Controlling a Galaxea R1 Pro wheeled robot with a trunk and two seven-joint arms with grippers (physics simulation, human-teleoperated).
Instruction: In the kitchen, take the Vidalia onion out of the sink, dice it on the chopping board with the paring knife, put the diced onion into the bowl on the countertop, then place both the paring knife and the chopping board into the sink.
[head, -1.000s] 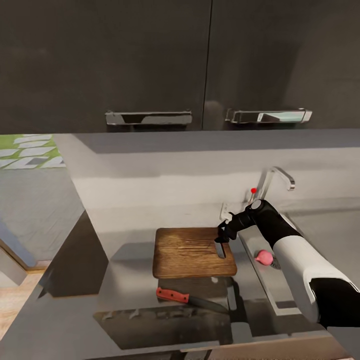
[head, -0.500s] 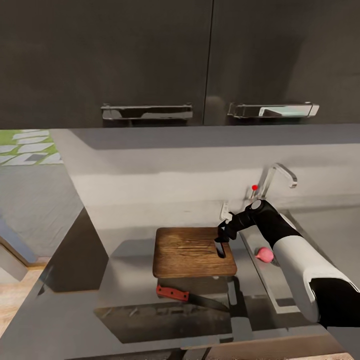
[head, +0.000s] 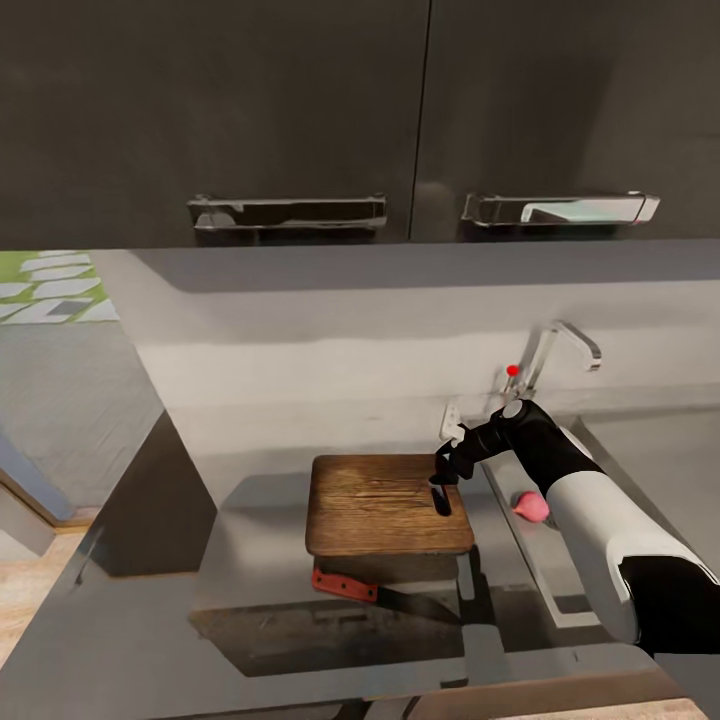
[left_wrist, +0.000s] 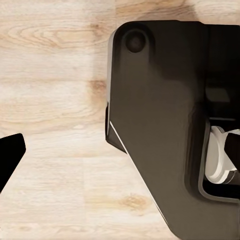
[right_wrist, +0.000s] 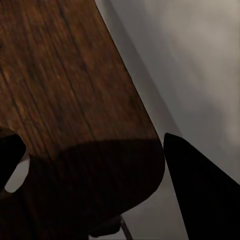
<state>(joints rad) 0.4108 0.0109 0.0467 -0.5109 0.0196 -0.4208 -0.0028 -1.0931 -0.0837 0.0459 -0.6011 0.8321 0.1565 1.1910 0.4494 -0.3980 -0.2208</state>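
The dark-brown chopping board (head: 385, 505) hangs level a little above the grey countertop (head: 250, 540) and casts a shadow on it. My right gripper (head: 442, 478) is shut on its handle-slot end. In the right wrist view the board (right_wrist: 75, 125) lies between the two dark fingers (right_wrist: 200, 200). The paring knife (head: 385, 596) lies on the counter in front of the board, its orange-red handle partly covered by the board's front edge. The pink onion (head: 531, 505) sits in the sink (head: 545, 585), just behind my right forearm. One dark left fingertip (left_wrist: 10, 155) shows over a wooden floor. The bowl is out of view.
Dark wall cabinets with chrome handles (head: 290, 212) hang low over the counter. The chrome tap (head: 565, 345) with a red dot stands behind the sink. A small white thing (head: 452, 420) sits by the wall behind the gripper. A dark robot part (left_wrist: 165, 125) is in the left wrist view.
The head camera has moved, so the cabinets and tap sit higher in the picture. The board stays in my right gripper and now overlaps the knife handle.
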